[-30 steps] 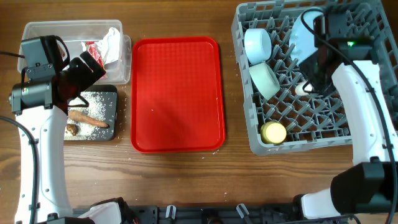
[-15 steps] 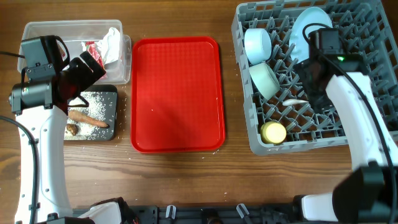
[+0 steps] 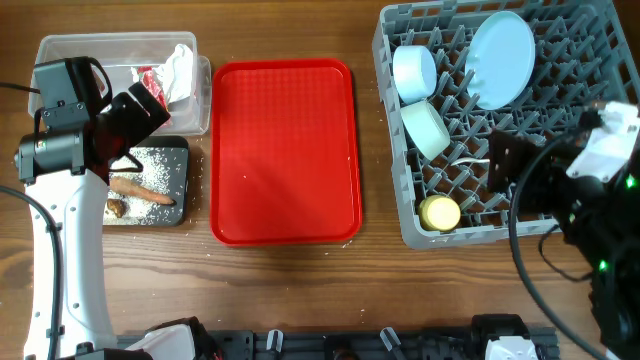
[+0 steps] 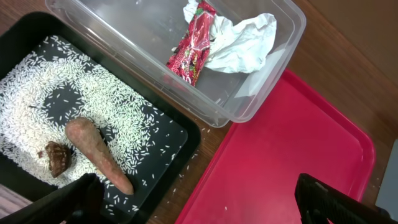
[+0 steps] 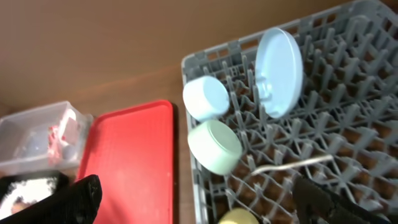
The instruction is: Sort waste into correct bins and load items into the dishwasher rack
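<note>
In the grey dishwasher rack a pale plate stands on edge beside a white bowl and a green bowl. A yellow cup and a white spoon lie there too. My right gripper hangs open and empty high over the rack's front. The clear tub holds a red wrapper and tissue. The black tray holds a carrot piece, a brown lump and rice. My left gripper is open above the tray's back edge.
A flat red serving tray lies between the bins and the rack, with a few rice grains on and around it. The wooden table edge runs along the front.
My right gripper has opened, left the spoon lying in the rack, and pulled up and back toward the front right. The left arm has not moved.
</note>
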Controlling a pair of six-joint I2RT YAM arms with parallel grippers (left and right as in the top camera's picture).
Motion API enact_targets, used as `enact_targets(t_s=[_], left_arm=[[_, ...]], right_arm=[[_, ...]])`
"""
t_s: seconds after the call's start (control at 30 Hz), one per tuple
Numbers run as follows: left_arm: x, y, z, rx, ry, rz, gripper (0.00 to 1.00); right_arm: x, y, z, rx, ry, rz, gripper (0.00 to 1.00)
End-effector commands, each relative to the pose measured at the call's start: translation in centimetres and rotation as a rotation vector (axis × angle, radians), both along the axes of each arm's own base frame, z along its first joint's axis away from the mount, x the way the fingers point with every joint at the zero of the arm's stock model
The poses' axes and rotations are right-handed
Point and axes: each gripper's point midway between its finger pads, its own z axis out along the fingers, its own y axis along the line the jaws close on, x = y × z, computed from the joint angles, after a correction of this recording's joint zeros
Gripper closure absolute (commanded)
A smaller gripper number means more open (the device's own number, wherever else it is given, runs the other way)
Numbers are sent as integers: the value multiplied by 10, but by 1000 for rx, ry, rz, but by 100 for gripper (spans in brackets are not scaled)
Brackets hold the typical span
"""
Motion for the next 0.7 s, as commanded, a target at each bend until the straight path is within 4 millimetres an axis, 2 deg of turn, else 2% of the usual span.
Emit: enact_targets(t_s=[0.0,0.13,0.2,0.33,0.4,0.5,0.6,0.67], left_arm=[[2,-1,7,8,-19,-14,0],[2,-1,7,8,-20,-14,0],[2,-1,7,7,-19,-14,0],[2,-1,7,7,-20,-14,0],[2,-1,7,8,-20,-14,0],[2,-1,7,7,-20,-14,0],[2,-1,7,8,-20,-14,0],[2,-1,7,8,-20,-14,0]], right_arm=[[4,-4,-2,-145,-30,60,0],[23,-4,-22,-269,-187,111,0],[24,-6,-50,-282,-294,85,0],[16,-9,-114,-164,-467,5,0],[13,-12,-135,-121,-506,-31,0],[11,-29,-167,-25,-541,-163,0],[9,-35,-185,39,-553,-220,0],[7,-33,-181,94,-568,-217,0]])
